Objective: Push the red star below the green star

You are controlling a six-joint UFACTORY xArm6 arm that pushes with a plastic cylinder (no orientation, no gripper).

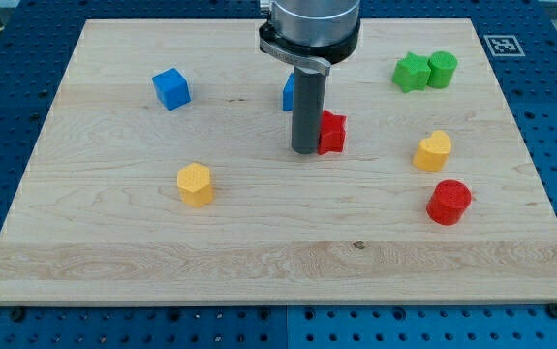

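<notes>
The red star [332, 132] lies near the board's middle, a little right of centre. My tip [304, 150] rests against the red star's left side. The green star [412, 73] sits at the view's upper right, touching a green cylinder [443, 69] on its right. The red star is left of and below the green star.
A blue cube [171, 88] is at upper left. Another blue block [287, 93] is partly hidden behind my rod. A yellow hexagon [196, 184] is at lower left. A yellow block [433, 151] and a red cylinder [448, 202] are at right. The wooden board [259, 262] extends beyond the red cylinder.
</notes>
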